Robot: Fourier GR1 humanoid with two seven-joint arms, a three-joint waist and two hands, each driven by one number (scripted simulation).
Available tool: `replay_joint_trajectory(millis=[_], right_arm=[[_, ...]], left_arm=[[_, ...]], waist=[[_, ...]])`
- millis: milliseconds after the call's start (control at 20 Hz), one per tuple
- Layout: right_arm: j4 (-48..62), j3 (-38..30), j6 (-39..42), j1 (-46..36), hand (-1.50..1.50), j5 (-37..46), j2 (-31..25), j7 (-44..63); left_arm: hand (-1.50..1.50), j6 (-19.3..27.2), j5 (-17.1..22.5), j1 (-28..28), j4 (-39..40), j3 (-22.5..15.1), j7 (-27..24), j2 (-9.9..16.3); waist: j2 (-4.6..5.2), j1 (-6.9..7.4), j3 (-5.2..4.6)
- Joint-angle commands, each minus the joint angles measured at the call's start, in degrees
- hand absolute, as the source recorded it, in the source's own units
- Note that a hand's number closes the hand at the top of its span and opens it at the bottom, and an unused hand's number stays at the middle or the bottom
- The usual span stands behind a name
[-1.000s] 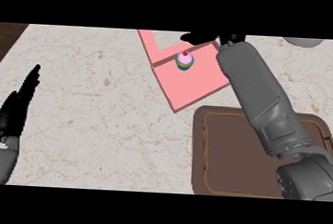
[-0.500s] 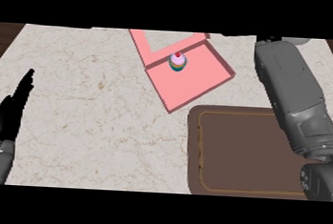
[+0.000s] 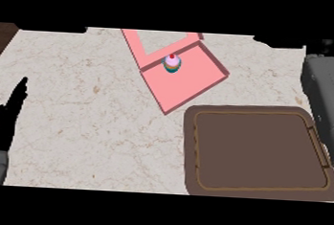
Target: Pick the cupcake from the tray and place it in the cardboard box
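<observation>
The cupcake [image 3: 172, 63] is seen standing upright inside the pink cardboard box [image 3: 200, 80], near the desk's [image 3: 92, 115] far edge. The brown tray [image 3: 261, 153] lies bare at the near right corner, just beside the box. Of the right arm mostly the grey forearm [image 3: 326, 103] is shown along the desk's right edge; its hand is only partly in view, so its fingers cannot be judged. The left hand [image 3: 5, 118] is rested at the left edge, fingers straight and together, well apart from the cupcake. The right arm is judged nearer.
</observation>
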Motion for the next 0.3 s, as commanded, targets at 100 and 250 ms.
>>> replay_joint_trajectory(millis=[100, 250], right_arm=[[-4.21, 1.25, 9.22, 5.00, -1.50, -1.84, -6.11, 1.48], [-5.57, 1.98, 14.44, 11.09, -1.50, -1.70, -9.71, -0.77]], left_arm=[[0.00, -1.52, -0.34, -2.87, 2.40, 1.55, 0.79, 0.87], [0.00, -2.49, 1.22, 0.27, 3.01, 3.37, -2.03, 1.50]], waist=[[0.02, -0.42, -0.02], [-0.09, -0.67, -0.04]])
